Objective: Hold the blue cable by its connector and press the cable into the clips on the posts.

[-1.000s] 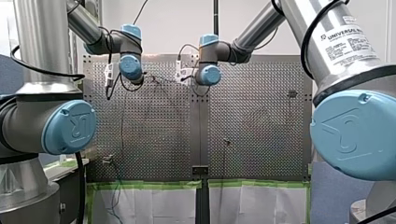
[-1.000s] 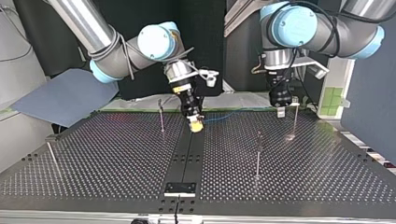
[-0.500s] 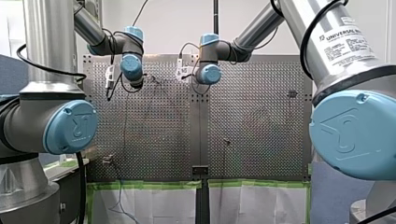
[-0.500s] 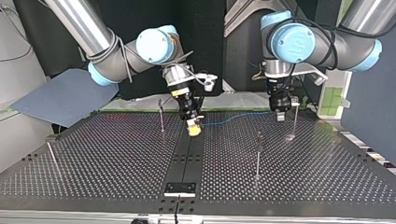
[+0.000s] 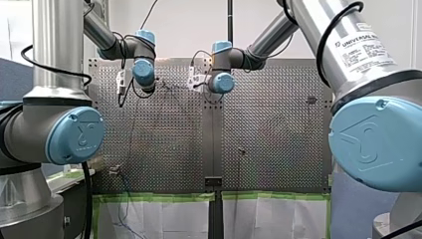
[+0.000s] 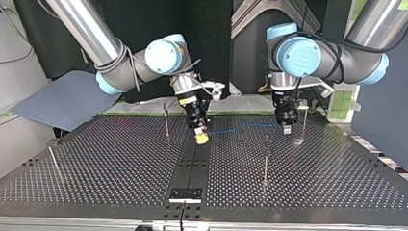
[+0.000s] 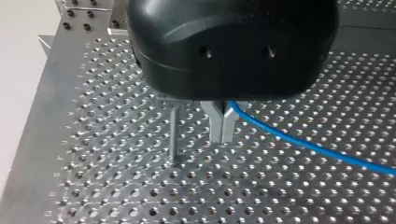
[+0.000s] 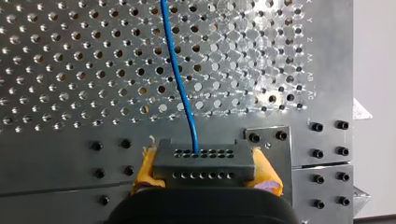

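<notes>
In the right wrist view my right gripper (image 8: pixel 205 169) is shut on the grey connector (image 8: pixel 201 156), with a yellow pad on each side. The blue cable (image 8: pixel 180 79) leaves the connector and runs ahead over the perforated table. In the top view this gripper (image 6: pixel 200 137) hangs over the table's centre strip. The blue cable (image 6: pixel 245 127) spans from it to my left gripper (image 6: pixel 286 127). In the left wrist view my left gripper's (image 7: pixel 222 139) metal fingers are shut on the cable (image 7: pixel 303 142). A thin post (image 7: pixel 173 135) stands right beside them.
Several thin posts stand on the perforated table (image 6: pixel 120 163): one (image 6: pixel 166 119) beside my right gripper, one (image 6: pixel 303 120) beside my left gripper, one (image 6: pixel 266 156) nearer the camera, one (image 6: pixel 52 159) at the top view's left. A black plate (image 6: pixel 185 194) sits at the near edge.
Both grippers have come lower and nearer the top view's camera, the left one more. The cable between them now hangs flatter, closer to the table.
</notes>
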Robot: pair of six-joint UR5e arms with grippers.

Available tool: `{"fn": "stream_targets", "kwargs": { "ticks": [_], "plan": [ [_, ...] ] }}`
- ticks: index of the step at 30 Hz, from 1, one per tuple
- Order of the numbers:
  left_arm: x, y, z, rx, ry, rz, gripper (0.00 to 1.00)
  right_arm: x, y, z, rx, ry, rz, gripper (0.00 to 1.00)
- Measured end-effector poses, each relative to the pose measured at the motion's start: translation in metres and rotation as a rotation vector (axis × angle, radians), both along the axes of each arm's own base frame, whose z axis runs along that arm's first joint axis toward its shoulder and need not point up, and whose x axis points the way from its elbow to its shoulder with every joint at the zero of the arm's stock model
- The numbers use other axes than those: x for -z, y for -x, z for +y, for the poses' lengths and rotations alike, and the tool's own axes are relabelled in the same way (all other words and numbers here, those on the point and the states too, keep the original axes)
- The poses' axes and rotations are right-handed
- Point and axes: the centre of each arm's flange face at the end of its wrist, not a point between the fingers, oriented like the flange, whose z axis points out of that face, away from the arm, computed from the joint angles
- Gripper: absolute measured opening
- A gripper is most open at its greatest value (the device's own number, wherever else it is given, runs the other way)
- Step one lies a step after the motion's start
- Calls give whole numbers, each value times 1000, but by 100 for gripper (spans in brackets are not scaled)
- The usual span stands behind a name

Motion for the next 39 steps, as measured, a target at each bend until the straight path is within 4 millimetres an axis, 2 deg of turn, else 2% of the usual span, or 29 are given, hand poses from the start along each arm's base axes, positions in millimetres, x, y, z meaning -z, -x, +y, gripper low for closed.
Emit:
{"fn": "stream_targets", "kwargs": {
  "ticks": [6,15,21,31,39],
  "plan": [
    [-9,-8,-1,-3,17,-25,0,4,-9,-2,-9,-4,4,0],
    [-4,-25,-2,-11,25,-17,0,-1,-14,-9,-7,4,-4,0],
    [-8,-41,-3,-19,32,-22,0,6,-19,-16,-5,-3,3,0],
    [1,-61,1,-26,34,-16,0,7,-27,-25,-3,0,0,0],
    [-13,-75,5,-7,53,-62,0,9,-28,-28,-1,0,0,0]
  ]
}}
